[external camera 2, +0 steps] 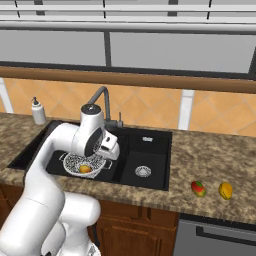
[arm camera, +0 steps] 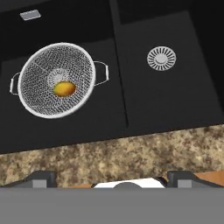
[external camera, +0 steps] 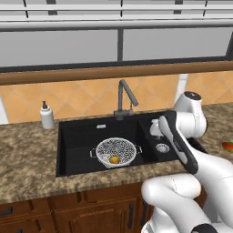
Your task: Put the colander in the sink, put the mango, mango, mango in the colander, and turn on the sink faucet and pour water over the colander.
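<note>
The silvery colander (external camera: 116, 150) (external camera 2: 74, 162) (arm camera: 52, 78) stands in the large basin of the black sink (external camera: 77, 141) (external camera 2: 152, 147) (arm camera: 175, 105). One yellow-orange mango (external camera: 114, 159) (external camera 2: 85, 169) (arm camera: 64, 89) lies inside it. Two more mangos (external camera 2: 198, 188) (external camera 2: 226, 190) rest on the counter right of the sink; one of these mangos (external camera: 227, 146) shows at the edge of the left base view. The dark faucet (external camera: 124, 98) (external camera 2: 102, 100) arches behind the basins, and no water runs from it. My gripper (arm camera: 113, 178) hangs open and holds nothing, above the sink's front edge near the divider between the basins.
A white soap dispenser (external camera: 46, 116) (external camera 2: 37, 111) stands on the speckled counter (external camera: 27, 154) (external camera 2: 210, 155) left of the sink. The small basin has a round silver drain (external camera: 162, 147) (external camera 2: 143, 171) (arm camera: 161, 58). A tiled wall backs the counter.
</note>
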